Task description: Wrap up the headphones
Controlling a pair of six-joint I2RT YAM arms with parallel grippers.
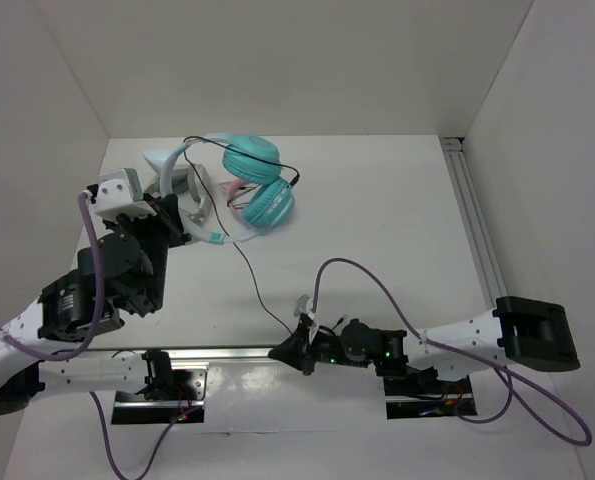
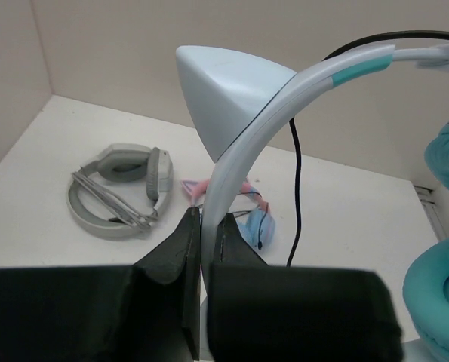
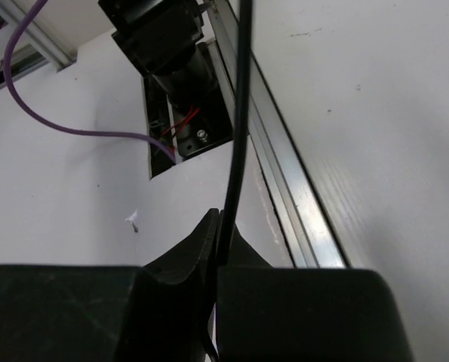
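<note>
Well beyond the rail (image 1: 227, 351), the headphones (image 1: 268, 204) are held up, headband pinched tight in my left gripper (image 1: 191, 208). From the cups the cable (image 1: 256, 284) slants back to the rail, where my right gripper (image 1: 299, 347) is clamped on it. I judge winding turns on that line, and my right is placed to carry it round.

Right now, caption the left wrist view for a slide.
Left gripper shut on the headphones' headband beneath its cat ear; grey pair and pink-banded pair lie behind.
</note>
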